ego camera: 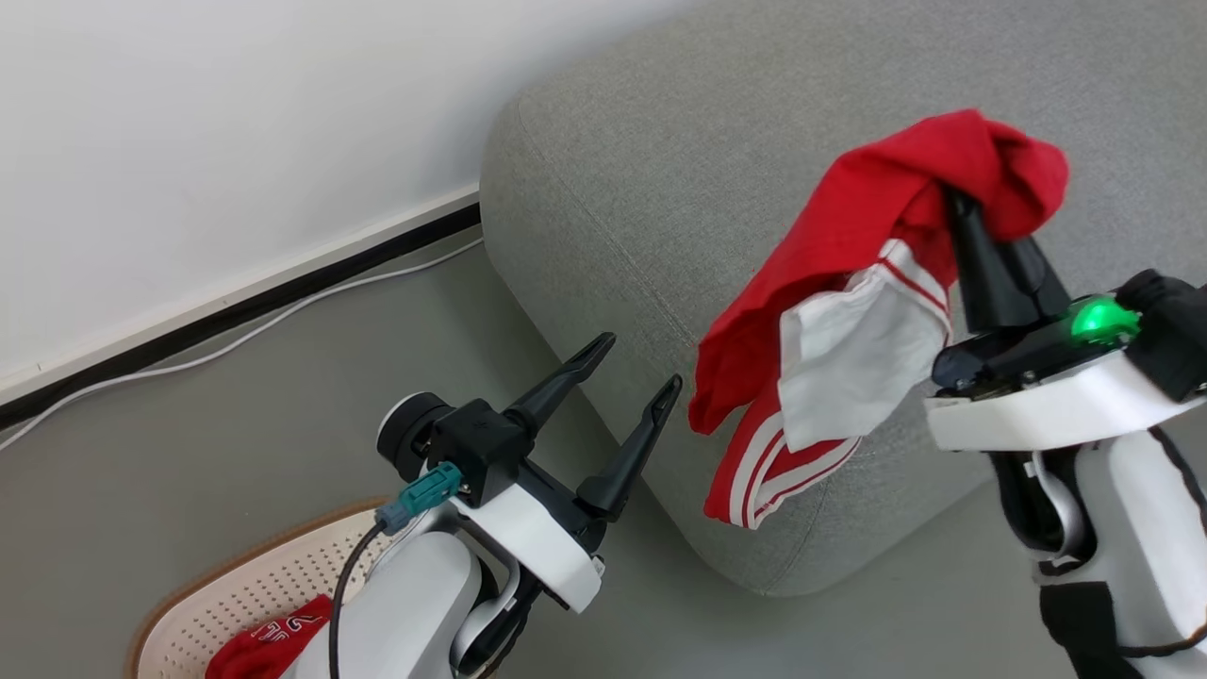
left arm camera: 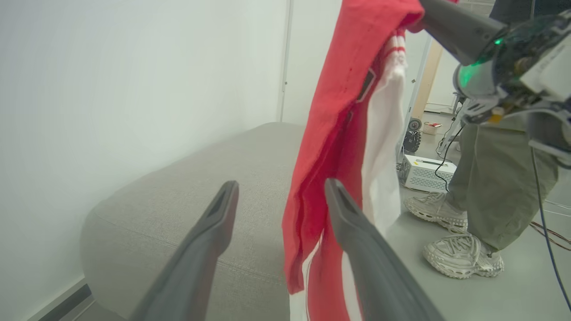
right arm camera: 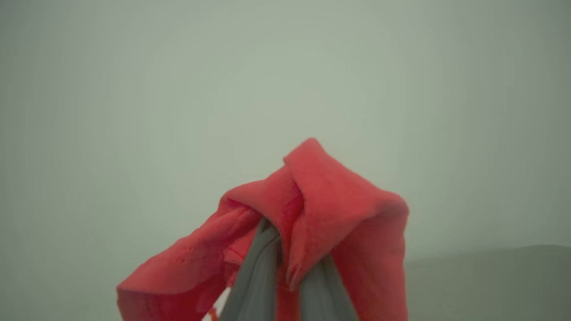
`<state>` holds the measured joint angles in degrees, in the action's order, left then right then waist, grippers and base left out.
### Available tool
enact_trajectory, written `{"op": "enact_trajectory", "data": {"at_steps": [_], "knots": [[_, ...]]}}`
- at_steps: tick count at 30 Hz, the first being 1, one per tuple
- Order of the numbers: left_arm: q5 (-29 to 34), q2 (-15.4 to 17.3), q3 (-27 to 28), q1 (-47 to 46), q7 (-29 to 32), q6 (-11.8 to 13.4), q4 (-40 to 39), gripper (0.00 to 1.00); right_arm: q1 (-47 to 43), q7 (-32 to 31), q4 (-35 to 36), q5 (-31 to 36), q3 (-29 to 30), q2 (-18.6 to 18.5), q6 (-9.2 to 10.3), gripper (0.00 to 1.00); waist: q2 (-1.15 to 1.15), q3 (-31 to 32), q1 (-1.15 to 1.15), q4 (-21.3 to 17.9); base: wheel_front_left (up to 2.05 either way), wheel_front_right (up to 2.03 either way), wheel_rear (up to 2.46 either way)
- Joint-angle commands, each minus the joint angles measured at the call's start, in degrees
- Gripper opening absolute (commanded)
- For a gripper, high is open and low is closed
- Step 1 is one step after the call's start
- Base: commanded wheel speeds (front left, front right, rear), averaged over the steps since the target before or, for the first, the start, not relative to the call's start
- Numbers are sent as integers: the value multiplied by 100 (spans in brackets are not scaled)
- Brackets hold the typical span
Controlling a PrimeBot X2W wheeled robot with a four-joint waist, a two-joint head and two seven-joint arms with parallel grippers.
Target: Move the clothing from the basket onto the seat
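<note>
Right pincer (ego camera: pixel 957 203) clenched on clothing (ego camera: pixel 849 236), hem hanging at seat (ego camera: pixel 660 141) edge. Advise: carry further over seat, lower till hem rests, then release. Left pincer (ego camera: pixel 641 361) splayed, empty, near basket (ego camera: pixel 245 585).

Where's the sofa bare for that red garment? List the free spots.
The seat top is bare from its rounded corner by the wall to the clothing hanging from the right gripper. Crowded: the front edge, between the open left gripper and the dangling cloth.

A plain white wall (ego camera: pixel 189 141) meets the grey floor (ego camera: pixel 170 490); along the wall's foot run a black skirting strip (ego camera: pixel 236 306) and a loose white cable (ego camera: pixel 236 339).
</note>
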<state>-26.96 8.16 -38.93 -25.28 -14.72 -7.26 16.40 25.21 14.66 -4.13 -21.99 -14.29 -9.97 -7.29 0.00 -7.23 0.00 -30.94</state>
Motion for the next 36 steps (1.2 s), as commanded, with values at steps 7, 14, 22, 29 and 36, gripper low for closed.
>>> {"op": "enact_trajectory", "data": {"at_steps": [7,14,22,29,36], "knots": [[29,120,69,-330,-28,-23,-194,100,657,34,97,207,383,-354,-20,0,0,-395,0,-19,0,0,0],[117,247,-38,-364,-28,-23,-180,100,1474,34,-424,363,527,-752,-20,0,0,-855,0,95,0,0,0],[113,334,-317,-717,-28,-23,-94,100,2494,34,-1143,527,1096,-1247,-20,0,0,-1630,0,408,0,0,0],[107,418,-505,-957,-28,-23,-47,100,3216,34,-1549,938,1359,-1668,-20,0,0,-2138,0,617,0,0,0],[110,571,-522,-1229,-28,-23,-17,100,4041,34,-2298,1263,1817,-2042,-20,0,0,-2632,0,879,0,0,0]]}}
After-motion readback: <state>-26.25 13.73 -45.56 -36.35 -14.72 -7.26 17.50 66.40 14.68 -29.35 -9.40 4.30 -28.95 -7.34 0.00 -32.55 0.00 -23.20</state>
